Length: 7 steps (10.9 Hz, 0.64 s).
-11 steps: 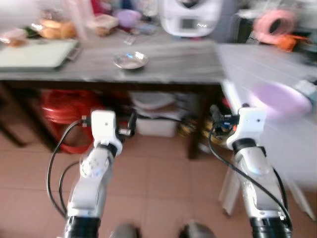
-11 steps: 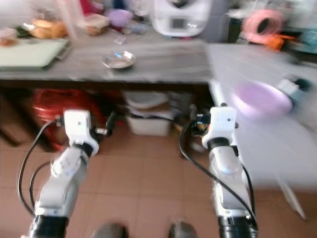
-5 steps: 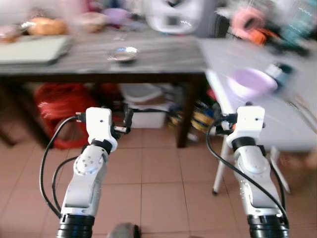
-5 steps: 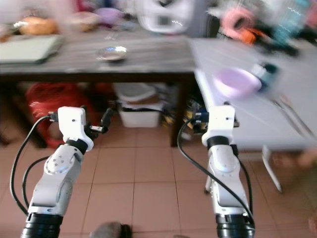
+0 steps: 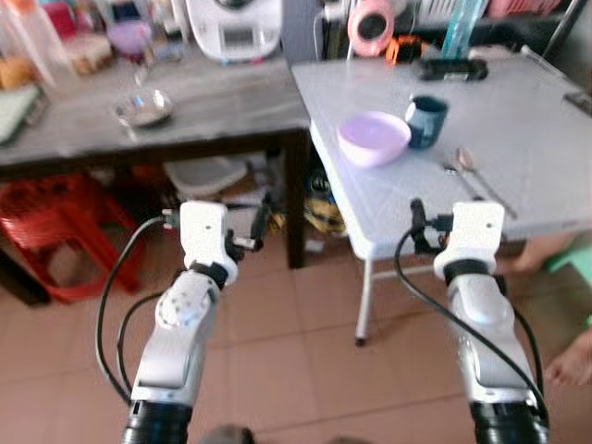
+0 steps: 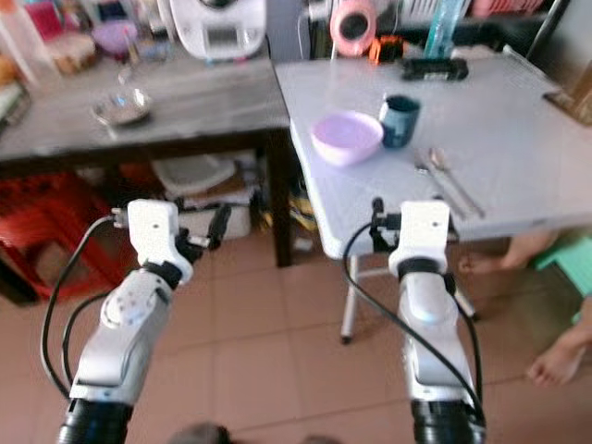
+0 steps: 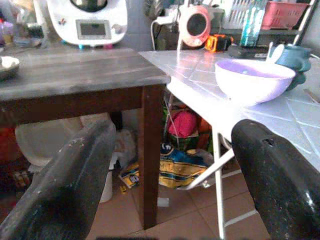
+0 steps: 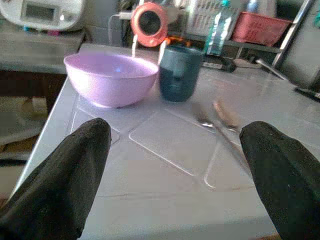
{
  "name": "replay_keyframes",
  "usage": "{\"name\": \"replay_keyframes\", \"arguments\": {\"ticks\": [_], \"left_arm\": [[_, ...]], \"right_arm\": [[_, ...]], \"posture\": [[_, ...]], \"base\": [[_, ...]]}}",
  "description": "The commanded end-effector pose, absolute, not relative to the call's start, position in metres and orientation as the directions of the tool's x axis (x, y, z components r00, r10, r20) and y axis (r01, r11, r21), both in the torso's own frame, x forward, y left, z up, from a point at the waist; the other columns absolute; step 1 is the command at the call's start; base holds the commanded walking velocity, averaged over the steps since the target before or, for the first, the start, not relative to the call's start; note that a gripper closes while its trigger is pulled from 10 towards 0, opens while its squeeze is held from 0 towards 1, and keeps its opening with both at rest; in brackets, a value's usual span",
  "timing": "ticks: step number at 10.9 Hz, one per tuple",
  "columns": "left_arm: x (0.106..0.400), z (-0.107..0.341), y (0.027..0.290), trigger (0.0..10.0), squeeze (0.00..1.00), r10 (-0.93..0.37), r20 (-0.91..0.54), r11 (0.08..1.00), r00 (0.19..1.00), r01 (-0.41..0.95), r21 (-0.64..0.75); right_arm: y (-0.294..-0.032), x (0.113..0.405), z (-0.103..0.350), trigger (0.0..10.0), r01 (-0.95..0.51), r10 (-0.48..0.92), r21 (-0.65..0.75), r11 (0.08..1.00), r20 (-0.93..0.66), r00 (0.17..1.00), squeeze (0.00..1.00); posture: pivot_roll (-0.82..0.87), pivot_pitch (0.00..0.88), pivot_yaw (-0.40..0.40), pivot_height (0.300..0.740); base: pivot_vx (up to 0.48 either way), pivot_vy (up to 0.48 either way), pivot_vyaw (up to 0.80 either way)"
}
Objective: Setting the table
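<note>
White table: a folding table (image 5: 518, 157) with a smooth, pale plastic top, faintly embossed with diamond lines, is seen ahead on the right, on thin metal legs.
Bowl: a round lilac plastic bowl (image 5: 374, 138) is set near the table's left edge, just beside the cup.
Cup: a dark teal cup (image 5: 425, 121), cylindrical with a handle, stands upright to the right of the bowl.
Cutlery: a metal spoon (image 5: 470, 165) and a fork (image 5: 450, 170) are laid side by side on the tabletop, near the cup.
Dark table: a grey-brown wooden table (image 5: 213, 102) with a grained top adjoins the white one; a shallow shiny metal dish (image 5: 143, 107) and a white kitchen appliance (image 5: 233, 28) are carried on it.
Left gripper: the left gripper (image 7: 165, 165) is held open in the air, empty, before the wooden table's leg.
Right gripper: the right gripper (image 8: 170, 170) is spread wide, empty, at the near edge of the white table, facing the cutlery.
Floor: reddish square tiles (image 5: 296, 342) are seen below; a person's bare foot (image 5: 572, 361) rests at the right.
</note>
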<state>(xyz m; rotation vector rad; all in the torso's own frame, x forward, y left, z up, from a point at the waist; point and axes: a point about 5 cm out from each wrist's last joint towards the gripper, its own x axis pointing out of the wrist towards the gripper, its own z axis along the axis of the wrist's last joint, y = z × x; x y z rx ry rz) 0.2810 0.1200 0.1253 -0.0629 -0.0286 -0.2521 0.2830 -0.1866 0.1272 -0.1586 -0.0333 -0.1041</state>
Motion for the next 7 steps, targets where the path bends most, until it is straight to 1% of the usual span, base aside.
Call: {"name": "replay_keyframes", "arguments": {"ticks": [1,5,6,7], "left_arm": [[0.282,0.127,0.124,10.0,0.00,-0.233,0.038,0.970,0.972,0.235,-0.057],[0.285,0.128,0.124,10.0,0.00,-0.219,0.050,0.975,0.974,0.221,-0.033],[0.283,0.120,0.129,10.0,0.00,-0.174,0.032,0.984,0.984,0.175,-0.035],[0.283,0.117,0.129,10.0,0.00,-0.185,0.020,0.981,0.983,0.185,-0.048]], "right_arm": [[-0.182,0.285,0.134,10.0,0.082,-0.072,-0.157,0.984,0.065,0.995,0.00],[-0.179,0.285,0.136,10.0,0.065,-0.054,-0.138,0.988,0.083,0.995,0.00],[-0.176,0.283,0.133,10.0,0.057,-0.047,-0.132,0.990,0.080,0.996,0.00],[-0.172,0.284,0.131,10.0,0.050,-0.040,-0.137,0.989,0.076,0.996,0.00]], "posture": [[-0.07,0.000,0.013,0.740],[-0.06,0.000,0.008,0.740],[-0.06,0.000,0.015,0.740],[-0.07,0.000,0.021,0.740]], "base": [[0.000,-0.472,0.00],[0.000,-0.437,0.00],[0.000,0.000,0.00],[0.000,0.000,0.80]]}}
